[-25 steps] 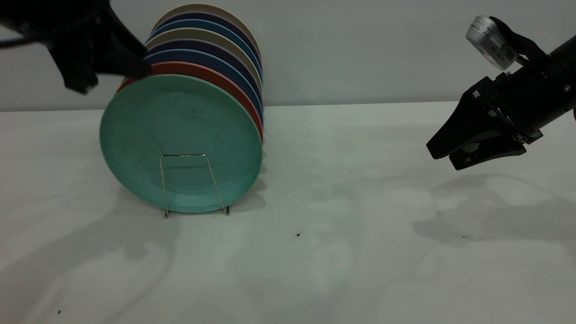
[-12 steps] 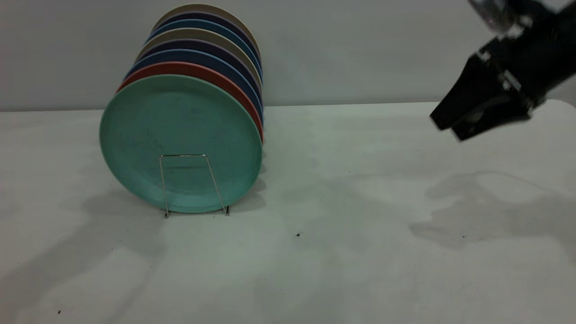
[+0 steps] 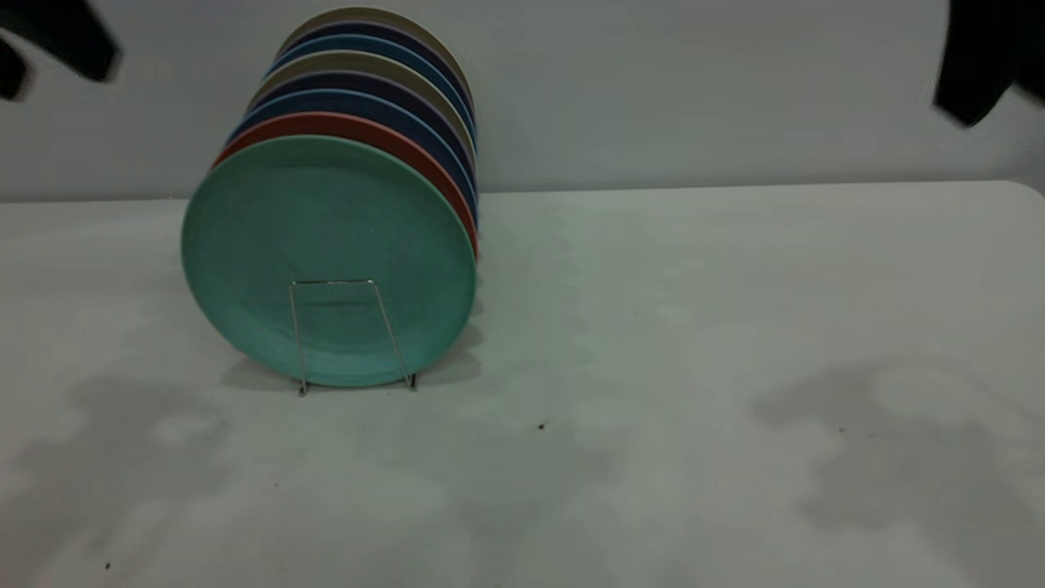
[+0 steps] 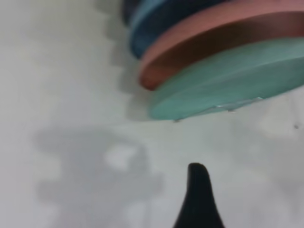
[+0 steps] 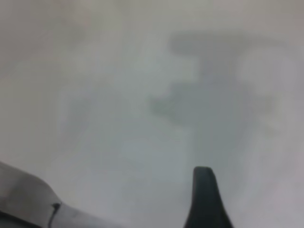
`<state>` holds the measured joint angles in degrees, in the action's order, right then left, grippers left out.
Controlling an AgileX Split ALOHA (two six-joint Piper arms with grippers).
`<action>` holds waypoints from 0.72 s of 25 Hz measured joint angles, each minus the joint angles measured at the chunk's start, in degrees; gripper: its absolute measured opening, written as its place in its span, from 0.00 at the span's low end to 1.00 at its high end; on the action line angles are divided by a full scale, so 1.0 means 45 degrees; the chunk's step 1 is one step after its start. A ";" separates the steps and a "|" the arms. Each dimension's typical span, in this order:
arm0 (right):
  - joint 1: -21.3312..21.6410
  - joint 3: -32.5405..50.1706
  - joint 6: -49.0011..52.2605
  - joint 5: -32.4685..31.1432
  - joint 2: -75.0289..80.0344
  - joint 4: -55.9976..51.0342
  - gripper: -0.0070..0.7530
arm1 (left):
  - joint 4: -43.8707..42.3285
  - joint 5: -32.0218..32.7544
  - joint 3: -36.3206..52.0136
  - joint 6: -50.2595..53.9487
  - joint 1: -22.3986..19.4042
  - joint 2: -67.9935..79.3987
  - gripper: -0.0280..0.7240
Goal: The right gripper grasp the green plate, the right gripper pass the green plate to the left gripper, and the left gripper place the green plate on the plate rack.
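Observation:
The green plate (image 3: 326, 237) stands on edge at the front of the plate rack (image 3: 333, 282), leaning back on a salmon-pink plate (image 3: 359, 126). Nothing holds it. It also shows in the left wrist view (image 4: 228, 85), below and apart from that arm. The left gripper (image 3: 49, 41) is high in the upper left corner, well clear of the plates, and only partly in view. The right gripper (image 3: 980, 65) is high in the upper right corner, far from the plates, over bare table in its own view (image 5: 204, 199).
Behind the pink plate stand several more plates, dark blue (image 3: 359, 100) and beige (image 3: 367, 16), filling the rack. The white table (image 3: 694, 367) stretches to the right and front, with arm shadows and a few small dark specks (image 3: 540, 425).
The left gripper has drawn away from the green plate's top edge, up to the left corner. The right gripper has risen up and right to the corner. The plate has not moved.

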<state>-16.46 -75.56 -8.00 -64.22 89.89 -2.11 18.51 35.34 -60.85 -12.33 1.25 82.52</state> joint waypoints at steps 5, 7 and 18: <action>-0.1625 0.0117 0.2303 -0.1224 -0.1602 0.2310 0.72 | -0.0654 0.1061 0.0000 0.0645 0.0000 -0.1496 0.74; -0.1950 0.0463 0.2762 -0.1287 -0.2484 0.2709 0.72 | -0.0695 0.1923 0.0000 0.0645 0.0000 -0.2027 0.72; -0.2073 0.4735 0.2178 -0.1524 -0.9119 0.1763 0.72 | -0.0709 0.3229 0.3261 0.0120 0.0000 -0.7418 0.72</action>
<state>-25.79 -54.25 1.80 -71.08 48.86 5.82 15.33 49.87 -46.18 -11.79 1.25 49.14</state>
